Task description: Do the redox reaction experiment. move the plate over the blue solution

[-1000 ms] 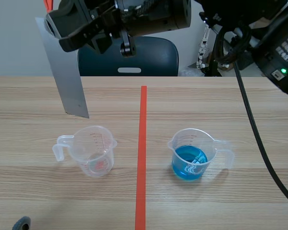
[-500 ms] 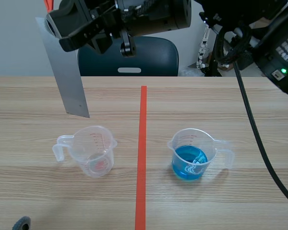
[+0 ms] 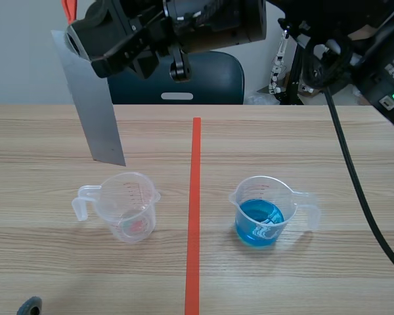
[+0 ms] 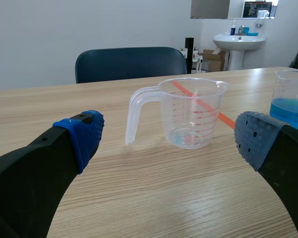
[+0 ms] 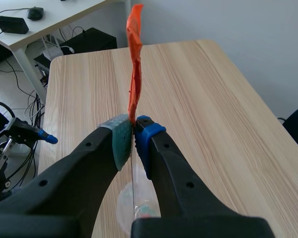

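We see the right gripper (image 5: 134,136) pinching the top edge of the grey plate (image 3: 92,105), its pads pressed on the metal just below an orange tag (image 5: 134,74). The arm reaches across from the right, and the plate hangs upright over the left half of the table (image 3: 328,151), its lower corner above and just beyond the clear beaker (image 3: 126,207). The beaker of blue solution (image 3: 262,213) stands well apart, right of the red tape line (image 3: 194,210), with the clear beaker to the left of the line. Our left gripper (image 4: 171,136) sits low at the near left, jaws spread wide, facing the clear beaker. A dark chair (image 3: 177,79) stands behind the table.
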Controlling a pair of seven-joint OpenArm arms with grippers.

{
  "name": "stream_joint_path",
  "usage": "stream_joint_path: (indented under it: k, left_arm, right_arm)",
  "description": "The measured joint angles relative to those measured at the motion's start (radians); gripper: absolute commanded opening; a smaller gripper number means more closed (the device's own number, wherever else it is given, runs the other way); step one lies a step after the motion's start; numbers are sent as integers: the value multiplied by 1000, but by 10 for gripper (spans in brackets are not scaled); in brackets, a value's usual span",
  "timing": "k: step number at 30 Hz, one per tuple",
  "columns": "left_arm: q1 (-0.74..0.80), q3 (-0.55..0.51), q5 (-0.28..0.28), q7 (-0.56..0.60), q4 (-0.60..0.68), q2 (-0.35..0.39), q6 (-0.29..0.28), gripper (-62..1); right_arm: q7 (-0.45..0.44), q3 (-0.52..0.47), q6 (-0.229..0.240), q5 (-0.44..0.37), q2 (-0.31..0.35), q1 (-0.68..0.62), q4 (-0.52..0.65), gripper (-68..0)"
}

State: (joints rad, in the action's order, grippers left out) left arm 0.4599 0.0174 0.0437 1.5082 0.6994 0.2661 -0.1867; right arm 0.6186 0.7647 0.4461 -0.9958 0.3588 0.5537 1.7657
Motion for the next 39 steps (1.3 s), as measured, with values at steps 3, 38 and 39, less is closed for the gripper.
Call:
stream_joint_path:
  k: [3, 38, 39]
  left_arm:
    - [0, 0, 0, 0, 0, 0, 0, -58]
    - [476, -1, -454, -262, 762, 845, 0, -291]
    - [476, -1, -457, -262, 762, 870, 0, -325]
  right_arm:
    - [-14, 0, 0, -24, 35, 0, 0, -671]
    - [-474, -103, 294, -329, 850, -34, 0, -669]
    - [-506, -103, 294, -328, 871, -42, 0, -669]
